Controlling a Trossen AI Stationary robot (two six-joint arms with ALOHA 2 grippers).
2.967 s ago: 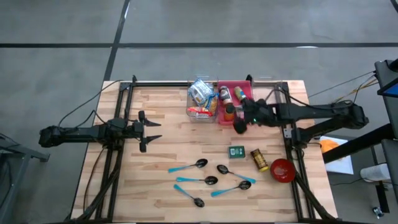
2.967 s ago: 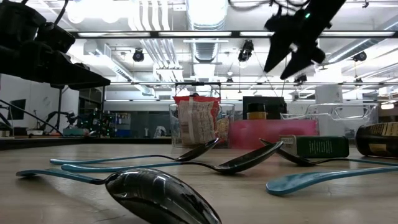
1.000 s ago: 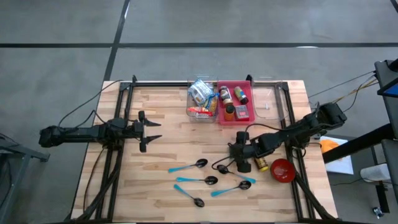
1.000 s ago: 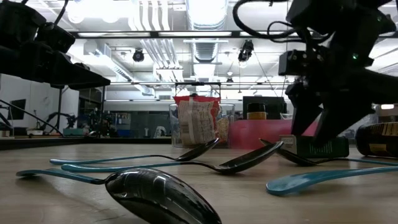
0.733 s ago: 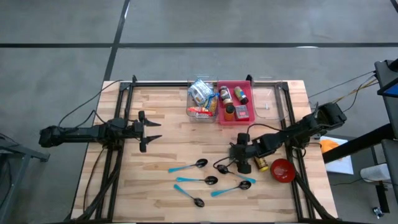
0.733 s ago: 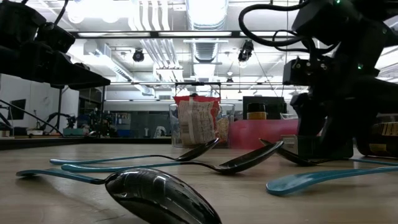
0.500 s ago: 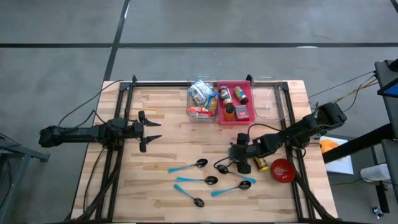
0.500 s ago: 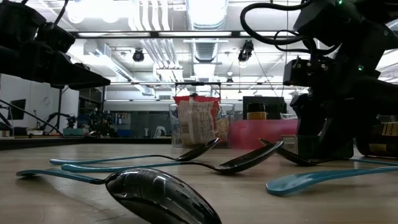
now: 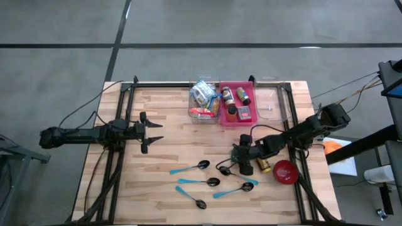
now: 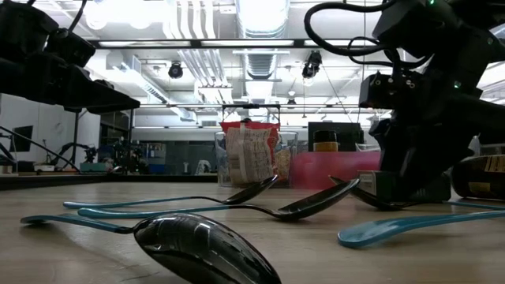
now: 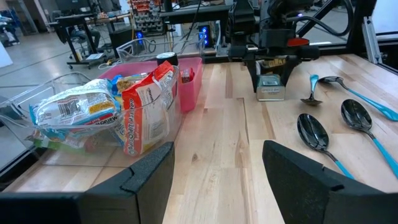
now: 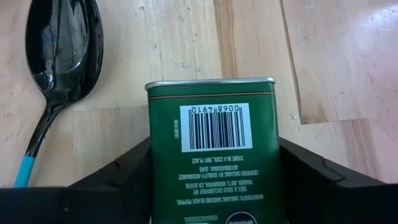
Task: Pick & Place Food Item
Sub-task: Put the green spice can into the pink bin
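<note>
Right claw (image 12: 214, 180) straddles the green tin (image 12: 212, 152), fingers at both its sides, contact unconfirmed; tin lies flat on the surface beside a spoon (image 12: 59, 56). Step: grasping. Next: secure grip, lift.

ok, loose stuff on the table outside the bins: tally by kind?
spoons: 5
green tin: 1
brown jar: 1
red bowl: 1
total: 8
</note>
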